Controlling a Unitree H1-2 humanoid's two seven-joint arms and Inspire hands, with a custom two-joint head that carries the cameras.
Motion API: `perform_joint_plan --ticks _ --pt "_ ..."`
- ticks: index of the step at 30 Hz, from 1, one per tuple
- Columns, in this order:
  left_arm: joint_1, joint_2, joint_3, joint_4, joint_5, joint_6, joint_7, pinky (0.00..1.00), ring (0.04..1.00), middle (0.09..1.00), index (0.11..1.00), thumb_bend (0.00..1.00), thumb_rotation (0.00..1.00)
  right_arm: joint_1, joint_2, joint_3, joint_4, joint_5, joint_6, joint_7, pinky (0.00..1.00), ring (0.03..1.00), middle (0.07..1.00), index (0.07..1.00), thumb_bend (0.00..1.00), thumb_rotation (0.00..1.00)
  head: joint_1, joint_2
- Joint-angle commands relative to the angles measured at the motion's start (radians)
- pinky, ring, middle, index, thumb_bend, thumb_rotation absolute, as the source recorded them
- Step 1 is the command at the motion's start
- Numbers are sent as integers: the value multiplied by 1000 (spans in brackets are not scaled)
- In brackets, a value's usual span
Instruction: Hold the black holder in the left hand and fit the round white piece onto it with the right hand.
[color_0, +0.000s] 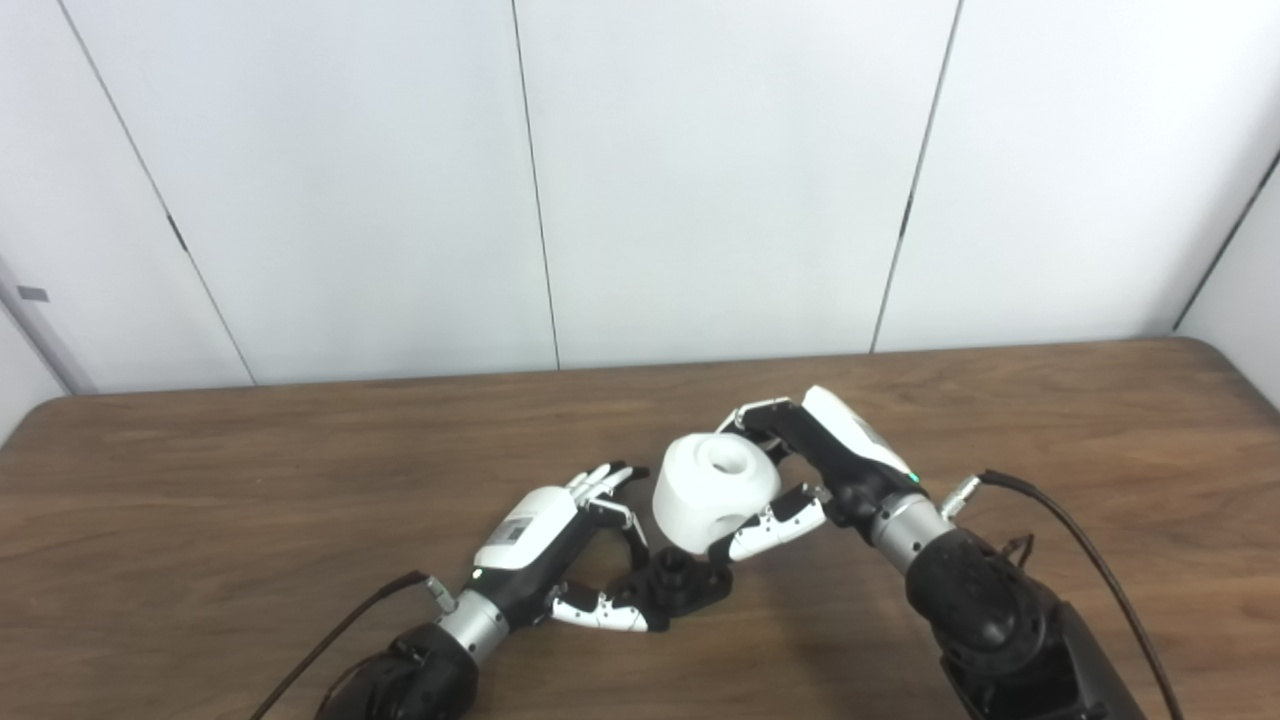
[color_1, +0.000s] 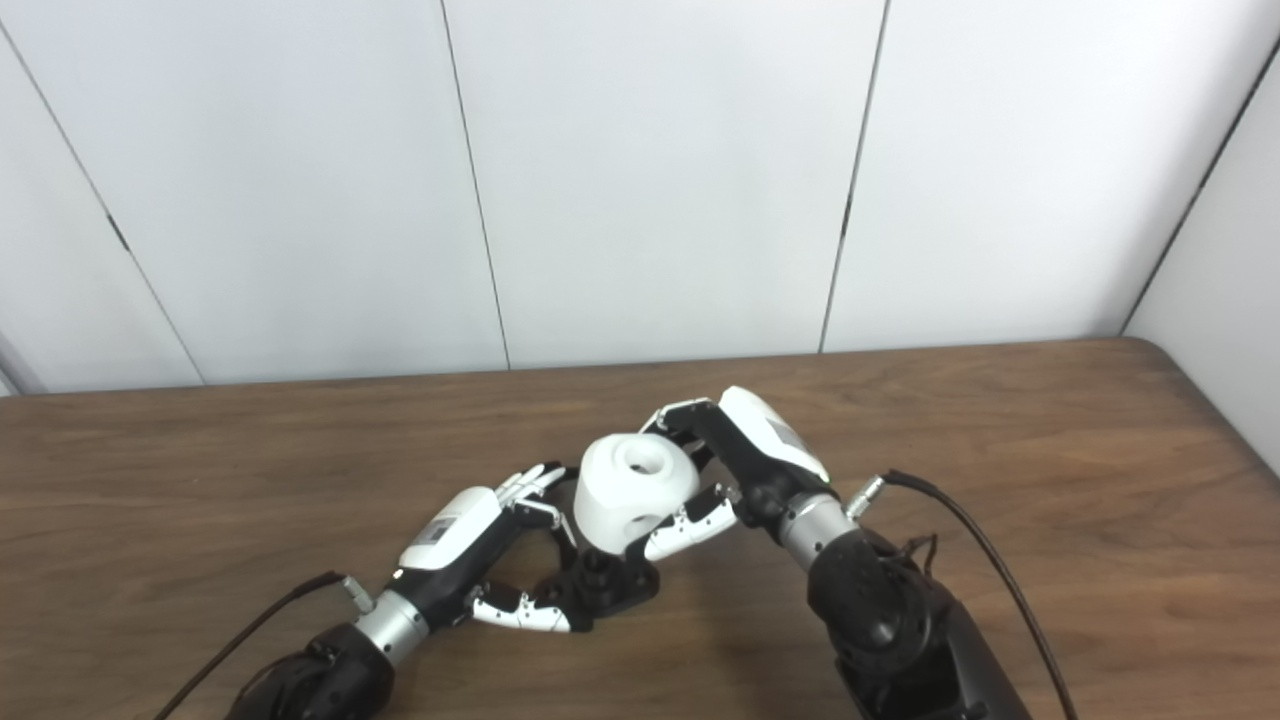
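The right hand (color_0: 800, 470) gripped the round white piece (color_0: 712, 490) just above and behind the black holder (color_0: 680, 582), which the left hand (color_0: 560, 545) pinched low over the tabletop (color_0: 200, 500).

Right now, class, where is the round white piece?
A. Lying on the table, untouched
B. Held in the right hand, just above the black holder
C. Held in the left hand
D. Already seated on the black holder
B: the right hand grips the round white piece just above the black holder, which the left hand holds.

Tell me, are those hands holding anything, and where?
Right hand grips the round white piece by its sides. Left hand holds the black holder at its near-left edge.
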Motion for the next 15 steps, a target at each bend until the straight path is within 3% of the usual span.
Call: perform_joint_plan --ticks 1,15 --pt "49 -29 -49 37 36 40 -38 1000 1000 959 483 524 59 -53 -4 -1 -13 0 -33 2 592 707 715 480 523 131 3 3" --pt "52 -29 -54 24 30 44 -43 1000 1000 957 483 524 59 -84 -7 34 43 -10 -77 3 603 714 716 479 522 132 9 9"
